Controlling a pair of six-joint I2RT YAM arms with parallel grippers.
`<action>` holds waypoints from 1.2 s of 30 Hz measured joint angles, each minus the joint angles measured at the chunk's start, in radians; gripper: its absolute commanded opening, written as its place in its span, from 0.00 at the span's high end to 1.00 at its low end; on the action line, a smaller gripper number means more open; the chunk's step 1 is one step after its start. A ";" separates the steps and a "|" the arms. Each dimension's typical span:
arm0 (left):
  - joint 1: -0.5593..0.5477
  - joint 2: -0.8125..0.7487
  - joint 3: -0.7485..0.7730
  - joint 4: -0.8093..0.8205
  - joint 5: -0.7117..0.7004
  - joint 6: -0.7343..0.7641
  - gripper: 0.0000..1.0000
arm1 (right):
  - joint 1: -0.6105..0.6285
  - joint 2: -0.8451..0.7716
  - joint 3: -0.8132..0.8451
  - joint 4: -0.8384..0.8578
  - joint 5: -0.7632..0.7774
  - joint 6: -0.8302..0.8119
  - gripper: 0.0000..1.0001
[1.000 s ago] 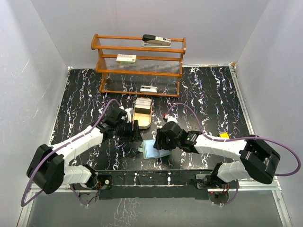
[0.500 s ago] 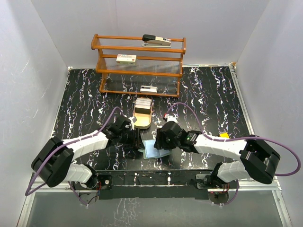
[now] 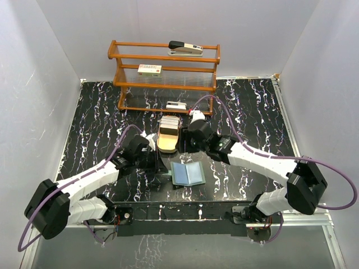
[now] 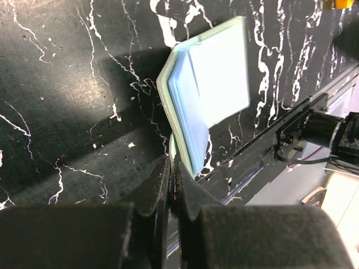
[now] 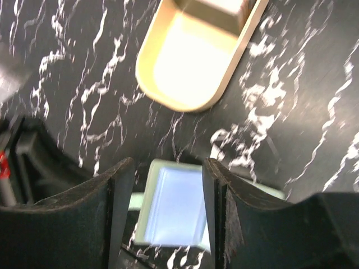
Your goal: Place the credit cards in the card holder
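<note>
We saw the left gripper clamping the open sage-green folding card holder, the right gripper apart and empty; the whitish plastic credit cards were not yet inserted.

We log a black tabletop veined with white. A wooden rack stands at 12 o'clock, near the back edge. A tan oval tray sits about centre, long axis running 12 to 6. The card holder lies open just beyond the tray's 6 o'clock end, pockets facing up.

No legible text or labels
</note>
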 measured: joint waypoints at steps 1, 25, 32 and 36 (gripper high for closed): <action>0.000 -0.020 0.000 0.000 0.000 0.000 1.00 | -0.024 0.012 0.021 0.005 -0.004 -0.024 0.48; 0.000 -0.067 -0.054 -0.069 -0.053 0.039 1.00 | -0.223 0.623 0.632 -0.061 -0.219 -0.660 0.28; 0.000 -0.122 -0.055 -0.089 -0.074 0.039 1.00 | -0.215 0.649 0.661 -0.082 -0.232 -0.789 0.31; 0.000 -0.135 -0.055 -0.099 -0.080 0.039 1.00 | -0.193 0.646 0.632 -0.047 -0.202 -0.880 0.33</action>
